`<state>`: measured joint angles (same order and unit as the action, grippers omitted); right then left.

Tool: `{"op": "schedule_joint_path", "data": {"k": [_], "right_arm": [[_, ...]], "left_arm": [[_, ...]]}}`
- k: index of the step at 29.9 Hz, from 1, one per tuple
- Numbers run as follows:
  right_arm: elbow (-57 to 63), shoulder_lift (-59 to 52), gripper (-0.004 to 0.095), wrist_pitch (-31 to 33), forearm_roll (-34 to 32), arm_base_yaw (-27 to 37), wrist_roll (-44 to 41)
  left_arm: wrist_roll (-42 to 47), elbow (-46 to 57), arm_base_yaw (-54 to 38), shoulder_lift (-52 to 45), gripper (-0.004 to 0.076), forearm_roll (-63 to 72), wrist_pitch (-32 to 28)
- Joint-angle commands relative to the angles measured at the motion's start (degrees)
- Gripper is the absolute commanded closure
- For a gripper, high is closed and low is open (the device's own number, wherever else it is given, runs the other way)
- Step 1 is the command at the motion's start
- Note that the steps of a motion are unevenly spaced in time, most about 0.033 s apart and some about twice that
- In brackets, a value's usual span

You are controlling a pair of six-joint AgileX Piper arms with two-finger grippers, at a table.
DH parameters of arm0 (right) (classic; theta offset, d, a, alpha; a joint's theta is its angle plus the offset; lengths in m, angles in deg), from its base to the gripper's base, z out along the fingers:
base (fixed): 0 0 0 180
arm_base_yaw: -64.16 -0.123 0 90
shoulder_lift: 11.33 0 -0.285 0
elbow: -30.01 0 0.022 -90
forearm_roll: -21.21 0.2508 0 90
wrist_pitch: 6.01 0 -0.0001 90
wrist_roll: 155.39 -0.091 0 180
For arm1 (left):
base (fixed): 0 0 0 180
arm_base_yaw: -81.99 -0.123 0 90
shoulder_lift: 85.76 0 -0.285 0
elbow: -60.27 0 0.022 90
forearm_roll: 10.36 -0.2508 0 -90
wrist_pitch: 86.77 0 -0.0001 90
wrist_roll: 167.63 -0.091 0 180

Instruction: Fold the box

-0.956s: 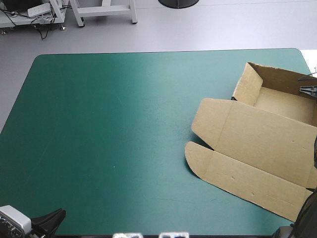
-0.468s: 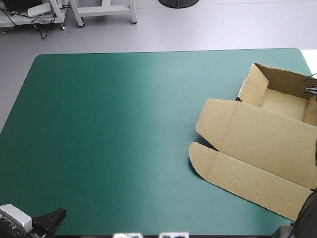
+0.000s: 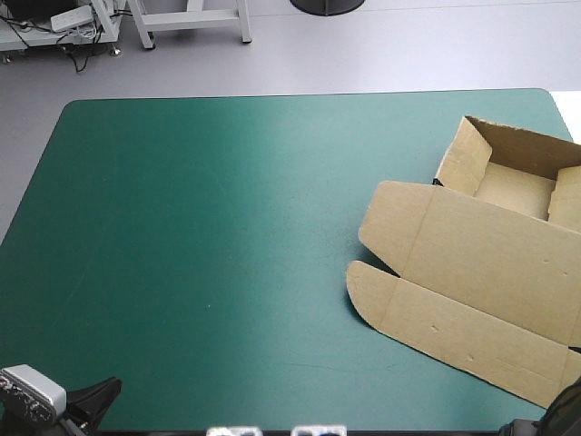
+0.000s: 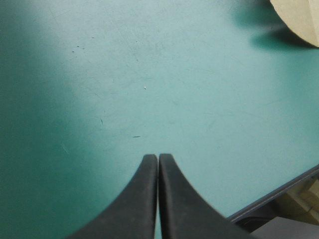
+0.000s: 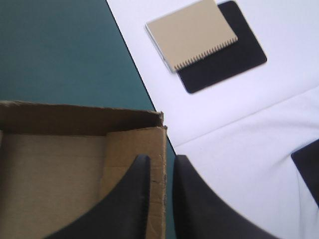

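The brown box [image 3: 481, 254] lies at the table's right side. Its far part is a tray with raised walls, and the lid panel and rounded flap [image 3: 372, 291] lie flat toward the front. My right gripper [image 5: 160, 158] is slightly open and closing above the box, over the tray's right-hand wall [image 5: 124, 144] at its corner by the table's right edge. That wall stands up in the high view [image 3: 567, 195]. My left gripper [image 4: 158, 158] is shut and empty over bare teal-green cover, at the front left corner [image 3: 109, 391]. The box's rounded flap [image 4: 299, 20] shows far ahead of it.
Beyond the table's right edge is a white surface with a tan toothed card [image 5: 192, 32] on a black pad. The teal-green cover [image 3: 209, 236] is bare across the left and middle. The table's front edge [image 4: 279, 194] runs close beside my left gripper.
The box has slid slightly toward the right edge. Its right-hand tray wall has come up. The right gripper's tip has left the high view. The left gripper has barely moved.
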<state>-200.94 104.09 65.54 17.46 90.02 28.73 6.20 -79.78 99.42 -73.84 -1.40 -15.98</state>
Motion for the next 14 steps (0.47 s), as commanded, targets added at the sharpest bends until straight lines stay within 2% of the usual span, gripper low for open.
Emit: {"op": "schedule_joint_path", "data": {"k": [1,4,6,10,14], "right_arm": [[-2.0,-10.7,0.0905,0.5,8.4,0.2,2.7],[-2.0,-16.4,0.0906,0.5,18.9,0.2,3.6],[-1.9,-20.6,0.0906,0.5,23.4,0.2,4.5],[2.9,-29.7,0.0906,0.5,25.8,0.1,4.7],[14.3,-39.9,0.0906,0.4,26.0,0.1,5.6]], "left_arm": [[-2.4,-0.9,0.4,1.6,0.0733,-0.3,-3.8],[-2.8,-0.6,0.4,1.6,0.0733,-1.0,-4.7],[-4.6,0.5,0.4,1.6,0.0733,-1.0,-5.1],[-6.3,3.6,0.4,1.6,0.0733,-0.5,-5.8],[-6.3,5.5,0.4,1.6,0.0733,0.9,-10.3]]}}
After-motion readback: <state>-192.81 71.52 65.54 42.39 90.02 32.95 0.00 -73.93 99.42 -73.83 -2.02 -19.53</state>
